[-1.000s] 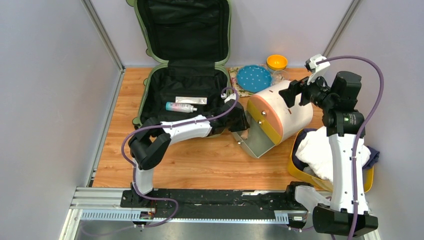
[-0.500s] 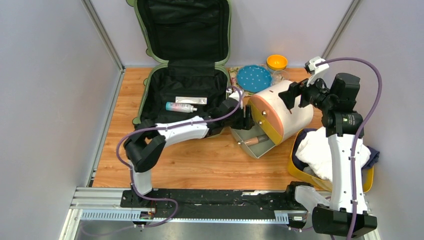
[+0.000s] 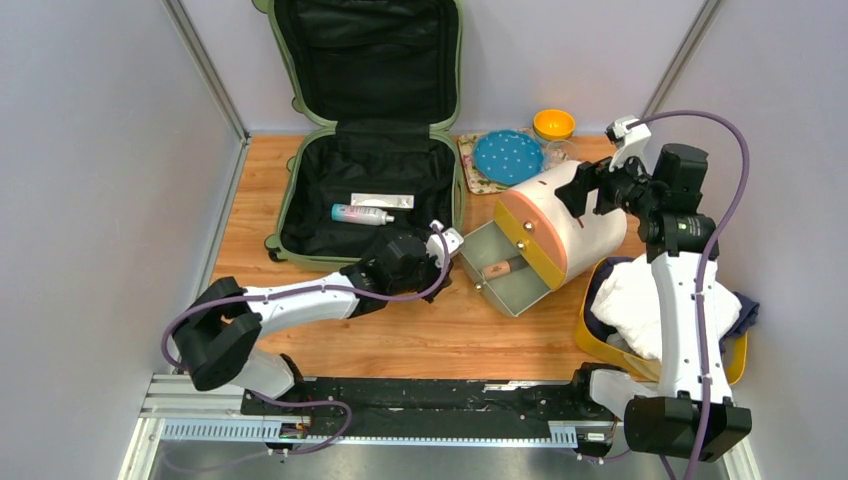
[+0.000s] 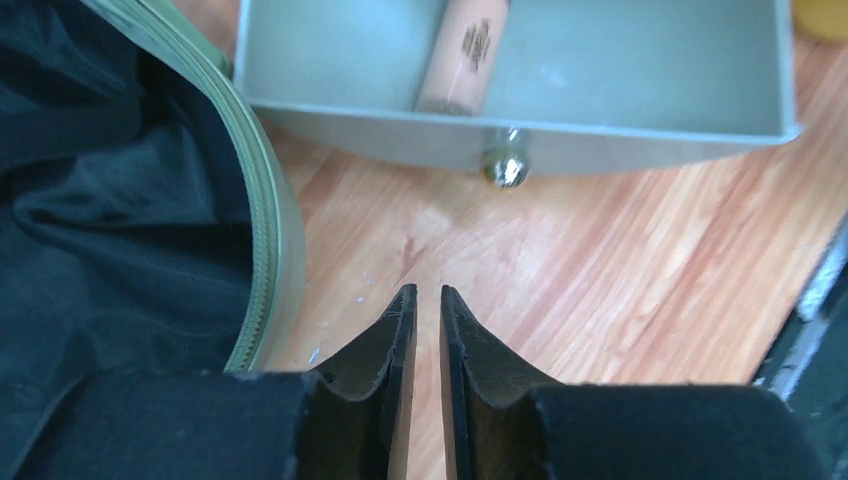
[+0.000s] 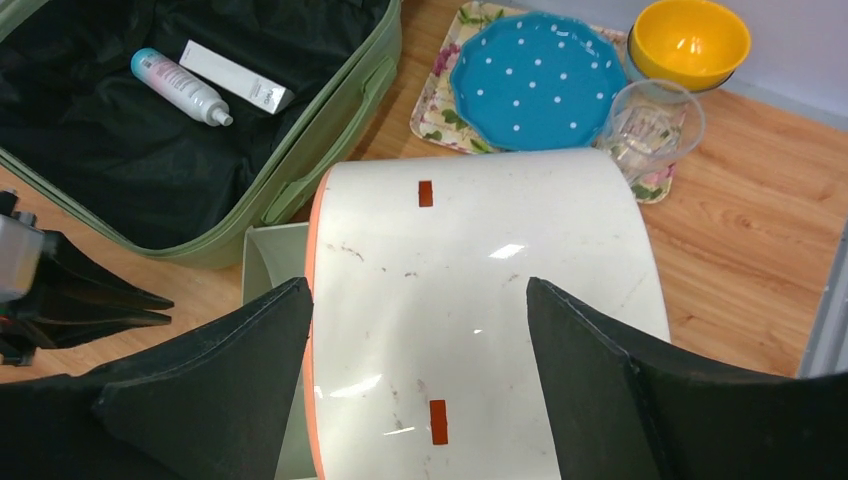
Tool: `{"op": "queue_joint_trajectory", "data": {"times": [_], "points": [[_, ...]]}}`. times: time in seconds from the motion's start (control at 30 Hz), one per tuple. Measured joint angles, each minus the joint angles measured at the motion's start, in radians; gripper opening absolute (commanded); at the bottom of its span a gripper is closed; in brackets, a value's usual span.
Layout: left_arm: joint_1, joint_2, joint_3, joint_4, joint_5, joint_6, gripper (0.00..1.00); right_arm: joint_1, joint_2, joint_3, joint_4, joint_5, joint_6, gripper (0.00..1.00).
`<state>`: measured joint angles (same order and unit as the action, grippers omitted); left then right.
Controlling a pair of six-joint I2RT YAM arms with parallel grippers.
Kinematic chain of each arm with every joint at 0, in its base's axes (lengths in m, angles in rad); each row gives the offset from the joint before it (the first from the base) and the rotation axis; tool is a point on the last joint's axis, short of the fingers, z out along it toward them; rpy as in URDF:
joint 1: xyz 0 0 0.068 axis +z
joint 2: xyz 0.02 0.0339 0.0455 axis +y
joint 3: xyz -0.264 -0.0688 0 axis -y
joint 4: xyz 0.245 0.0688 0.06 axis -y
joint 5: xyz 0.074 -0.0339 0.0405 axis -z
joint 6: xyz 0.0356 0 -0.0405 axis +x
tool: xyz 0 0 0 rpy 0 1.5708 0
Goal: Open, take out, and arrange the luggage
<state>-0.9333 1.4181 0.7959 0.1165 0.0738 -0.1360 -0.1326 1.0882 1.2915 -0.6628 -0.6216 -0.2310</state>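
The sage-green luggage (image 3: 283,215) lies open at the back left, its lid against the wall. A small bottle (image 3: 362,214) and a white box (image 3: 382,201) rest on its black lining. My left gripper (image 3: 447,247) is shut and empty, low over the wood between the luggage rim (image 4: 272,225) and the pulled-out grey drawer (image 4: 640,148). A peach tube (image 4: 465,55) lies in that drawer. My right gripper (image 5: 420,370) is open wide above the round cream-and-orange drawer box (image 5: 480,250), with nothing held.
A blue dotted plate (image 3: 508,156), a yellow bowl (image 3: 553,124) and a glass (image 5: 650,125) stand behind the drawer box. A yellow tray (image 3: 592,342) with white cloth (image 3: 645,300) sits at the right, beside the right arm. Walls close in both sides.
My left arm has drawn back from the drawer toward the near left. The peach tube now lies in the drawer, let go. The right arm has barely moved.
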Motion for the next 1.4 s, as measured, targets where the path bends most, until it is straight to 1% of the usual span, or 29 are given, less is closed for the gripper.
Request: {"op": "queue_joint_trajectory", "data": {"times": [0.1,0.27,0.37,0.5,0.7,0.83,0.97,1.1,1.2,1.3,1.4], "points": [[0.000,0.053,-0.016,0.014,-0.008,0.038,0.20,0.000,0.030,-0.009,0.002,-0.003,0.011,0.80],[0.000,0.159,-0.010,0.138,-0.028,0.072,0.19,0.000,0.087,-0.018,-0.008,-0.013,0.025,0.74],[-0.001,0.222,0.018,0.212,-0.032,0.076,0.18,0.000,0.126,-0.018,-0.024,-0.013,0.030,0.68],[-0.005,0.299,0.066,0.321,-0.034,0.079,0.17,0.000,0.150,-0.016,-0.002,-0.031,0.029,0.64],[-0.017,0.429,0.164,0.443,-0.034,0.080,0.15,-0.002,0.153,-0.016,-0.001,-0.037,0.033,0.63],[-0.020,0.488,0.203,0.510,-0.029,0.077,0.17,-0.002,0.153,-0.017,-0.001,-0.038,0.036,0.63],[-0.022,0.539,0.249,0.553,-0.027,0.074,0.20,-0.002,0.153,-0.018,-0.001,-0.040,0.041,0.62],[-0.024,0.605,0.325,0.578,-0.027,0.063,0.21,-0.002,0.153,-0.017,-0.002,-0.042,0.048,0.62],[-0.026,0.626,0.349,0.584,-0.023,0.058,0.21,-0.002,0.153,-0.017,-0.002,-0.043,0.052,0.62],[-0.026,0.624,0.344,0.590,-0.023,0.056,0.24,-0.002,0.153,-0.017,-0.001,-0.044,0.055,0.62],[-0.027,0.593,0.289,0.620,-0.011,0.058,0.41,-0.002,0.153,-0.017,-0.002,-0.045,0.055,0.62]]}}
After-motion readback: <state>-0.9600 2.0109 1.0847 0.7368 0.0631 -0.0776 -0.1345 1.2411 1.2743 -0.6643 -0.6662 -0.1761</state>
